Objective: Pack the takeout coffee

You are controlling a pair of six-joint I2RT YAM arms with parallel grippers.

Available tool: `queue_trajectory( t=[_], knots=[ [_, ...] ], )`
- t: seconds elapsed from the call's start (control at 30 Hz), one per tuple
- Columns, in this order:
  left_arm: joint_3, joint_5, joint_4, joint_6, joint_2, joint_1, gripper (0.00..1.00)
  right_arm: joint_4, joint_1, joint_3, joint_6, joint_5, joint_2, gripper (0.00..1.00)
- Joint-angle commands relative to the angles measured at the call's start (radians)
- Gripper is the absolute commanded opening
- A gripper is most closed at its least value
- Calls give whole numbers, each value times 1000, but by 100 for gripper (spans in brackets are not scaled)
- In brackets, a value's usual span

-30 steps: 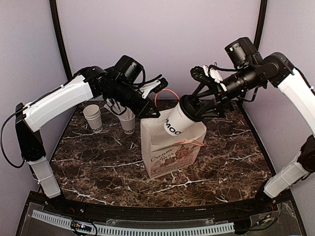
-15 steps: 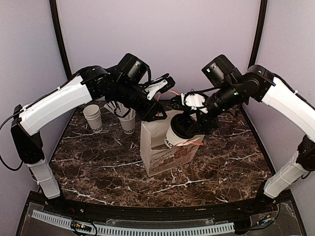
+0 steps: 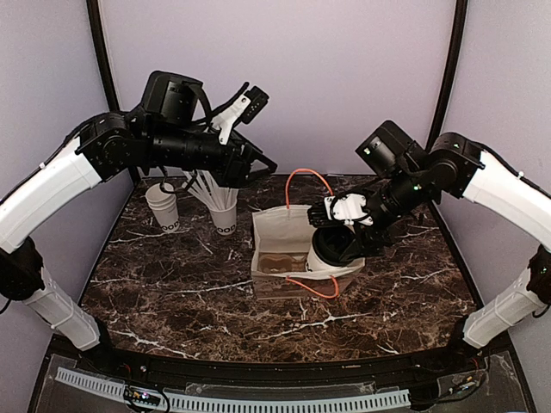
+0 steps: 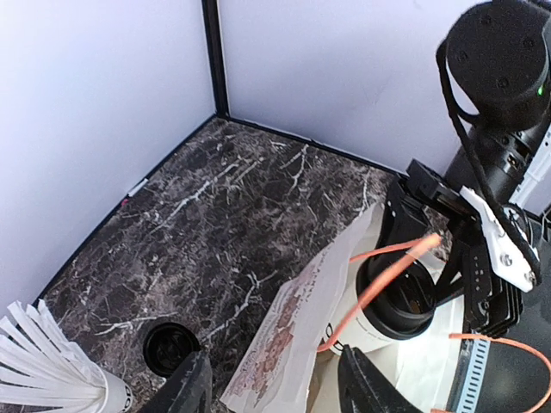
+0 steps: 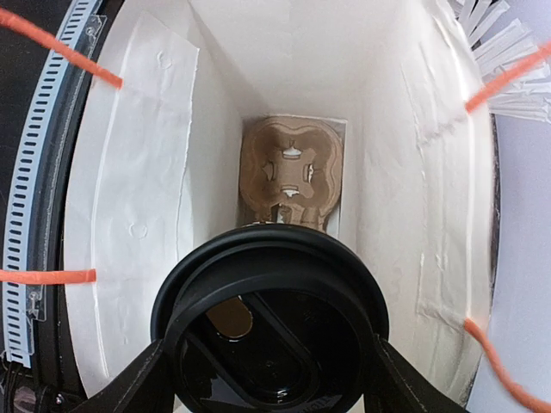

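Over the last second the right gripper has turned the takeout coffee closer to upright and lowered it into the mouth of the paper bag. Meanwhile the left gripper has lifted away from the bag and hangs spread and empty. The right fingers are clamped on the black lid. The cup sits high against one wall, above the cardboard carrier on the bag floor. Seating it, letting go and withdrawing appear to remain.

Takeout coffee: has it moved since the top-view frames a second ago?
Yes. Against the paper bag, the takeout coffee has dropped from above the rim down into the bag's open mouth, held by the right gripper.
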Motion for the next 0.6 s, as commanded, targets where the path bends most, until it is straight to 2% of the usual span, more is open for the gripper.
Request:
queue_trajectory(
  t=[0.0, 0.23, 0.4, 0.57],
  knots=[
    [-74, -121, 147, -19, -31, 42, 54, -10, 27, 4, -60, 30, -3, 65],
    [-111, -123, 217, -31, 6, 93, 54, -45, 80, 13, -109, 57, -21, 66],
    [-133, -102, 273, -41, 22, 123, 54, -36, 165, -70, -100, 129, -55, 66],
    [-180, 4, 322, -54, 31, 184, 54, 36, 211, -193, -51, 196, -106, 65]
  ],
)
